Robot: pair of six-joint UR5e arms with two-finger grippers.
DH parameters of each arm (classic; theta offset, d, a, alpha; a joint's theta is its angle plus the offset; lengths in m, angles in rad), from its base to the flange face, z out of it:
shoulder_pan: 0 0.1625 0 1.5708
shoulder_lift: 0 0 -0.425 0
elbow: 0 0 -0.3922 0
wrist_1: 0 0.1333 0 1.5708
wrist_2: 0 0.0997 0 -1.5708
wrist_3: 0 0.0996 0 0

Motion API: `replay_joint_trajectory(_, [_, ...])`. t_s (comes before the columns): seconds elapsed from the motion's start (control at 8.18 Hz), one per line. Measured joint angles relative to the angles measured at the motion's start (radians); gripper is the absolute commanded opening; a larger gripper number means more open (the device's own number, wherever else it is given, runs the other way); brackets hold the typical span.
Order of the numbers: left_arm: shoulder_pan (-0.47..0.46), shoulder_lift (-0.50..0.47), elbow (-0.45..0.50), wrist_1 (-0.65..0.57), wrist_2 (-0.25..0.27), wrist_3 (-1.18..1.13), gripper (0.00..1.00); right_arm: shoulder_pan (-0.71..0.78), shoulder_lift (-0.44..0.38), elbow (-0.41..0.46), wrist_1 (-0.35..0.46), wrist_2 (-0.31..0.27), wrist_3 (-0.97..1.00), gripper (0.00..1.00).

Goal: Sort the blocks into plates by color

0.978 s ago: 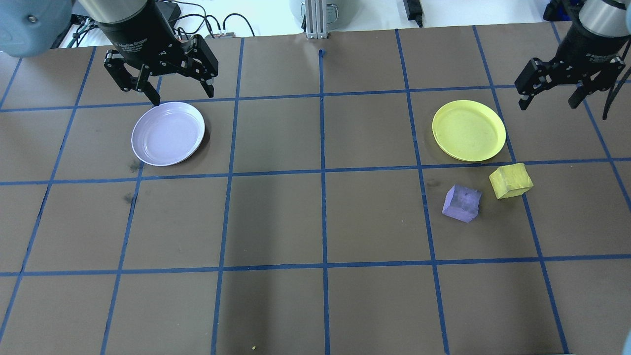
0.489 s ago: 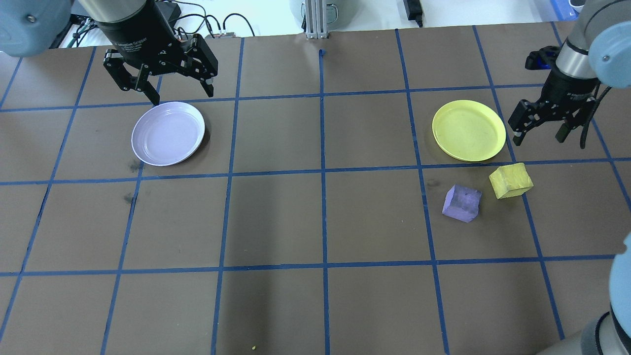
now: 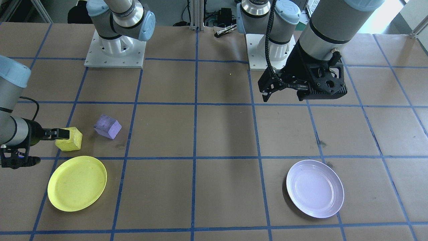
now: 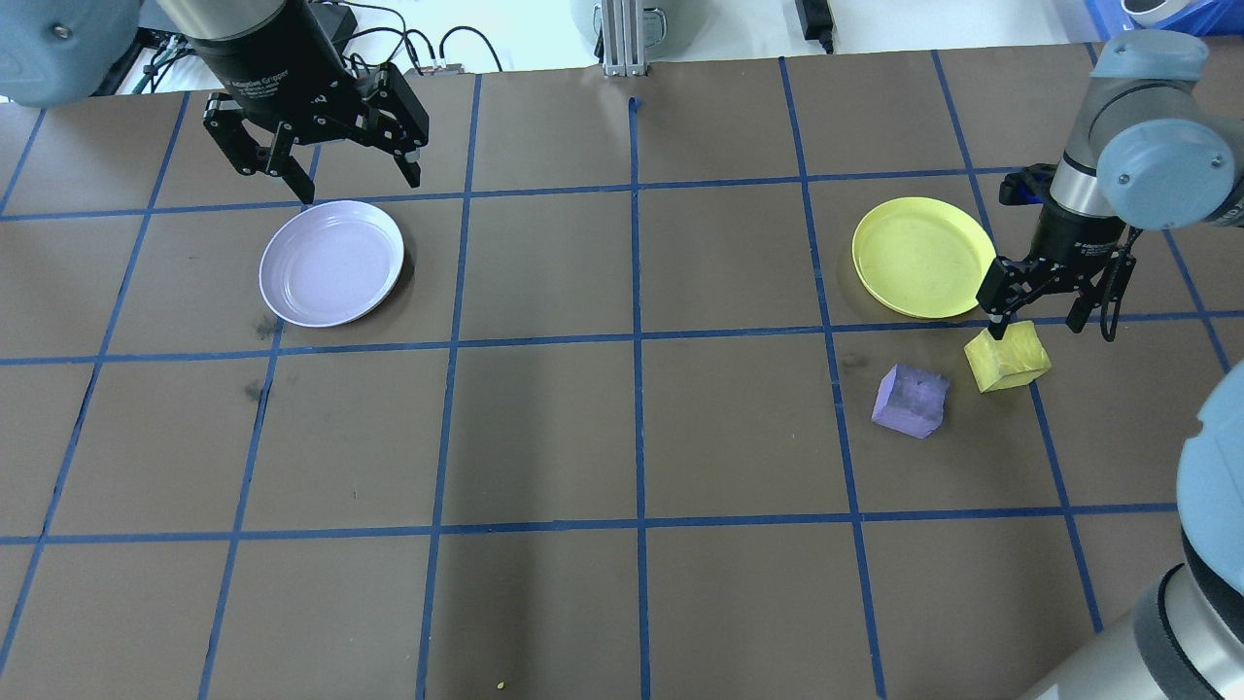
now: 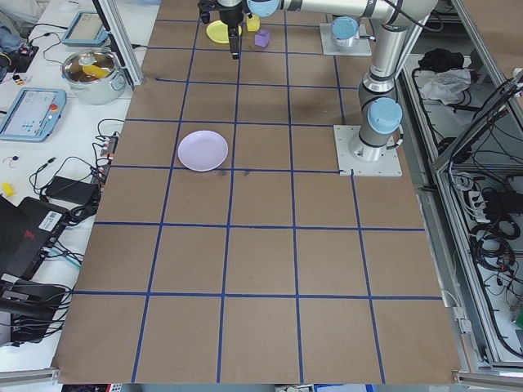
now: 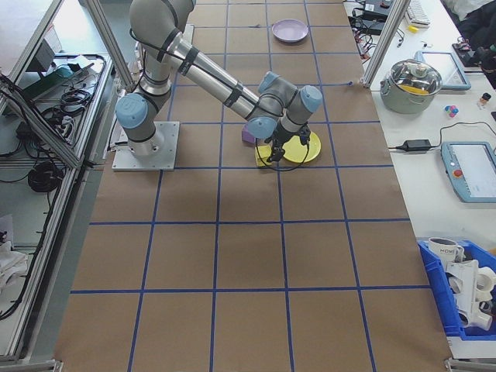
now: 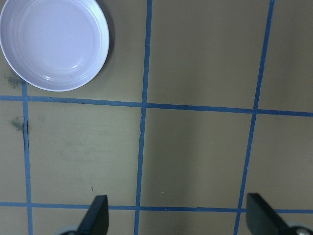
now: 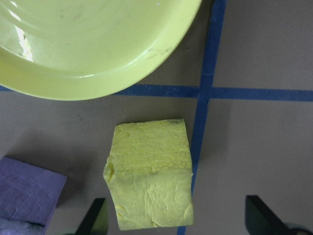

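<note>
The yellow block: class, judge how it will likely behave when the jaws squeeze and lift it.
The yellow block has flat faces, so it probably won't roll. Its rough, pitted surface suggests good grip rather than slipping. It looks foam-like, so likely light, perhaps yielding slightly.

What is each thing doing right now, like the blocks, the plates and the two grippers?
yellow block: on the table, outside its plate, not gripped
purple block: on the table, untouched
yellow plate: empty
lavender plate: empty
right gripper: open, over the yellow block
left gripper: open, holding nothing, beside the lavender plate
</note>
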Motion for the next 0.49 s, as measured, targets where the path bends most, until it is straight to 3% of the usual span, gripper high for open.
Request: replay_joint_trajectory(0.49, [0.003, 0.004, -0.003, 0.000, -0.001, 0.001, 1.00, 0.006, 0.019, 0.005, -0.004, 0.000, -0.048, 1.00])
